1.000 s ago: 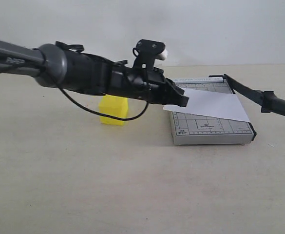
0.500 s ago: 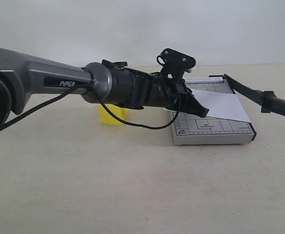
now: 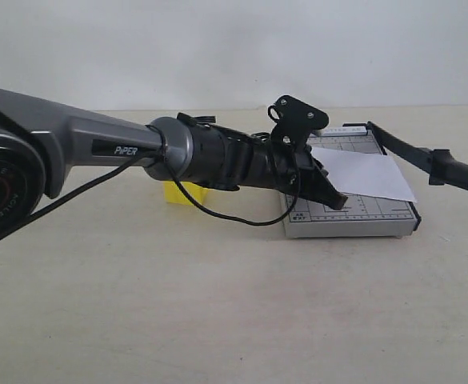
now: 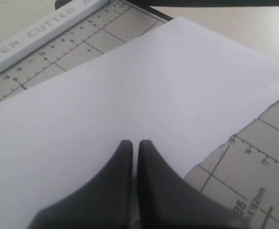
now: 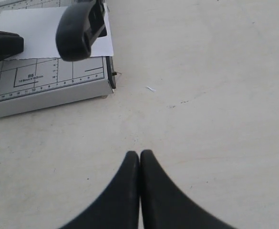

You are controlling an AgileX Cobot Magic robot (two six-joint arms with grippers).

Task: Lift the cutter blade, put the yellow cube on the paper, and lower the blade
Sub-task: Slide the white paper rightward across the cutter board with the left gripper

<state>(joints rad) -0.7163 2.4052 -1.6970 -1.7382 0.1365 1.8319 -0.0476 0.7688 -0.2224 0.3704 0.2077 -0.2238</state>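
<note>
Left gripper (image 4: pixel 135 142): closed, nothing held; the tips are low over the paper (image 4: pixel 144 90), and contact cannot be told.
Right gripper (image 5: pixel 139 153): closed, empty, over the bare tabletop (image 3: pixel 218 304), apart from the base (image 3: pixel 354 218).
Paper: laid on the base, across the middle.
Blade (image 3: pixel 414 150): raised, with the handle toward the right edge.
Cube (image 3: pixel 178 194): on the tabletop left of the base, partly hidden by the left arm (image 3: pixel 138 148).
Risk: the paper may be pushed askew by the closed tips, and the cube may be knocked by the arm.
</note>
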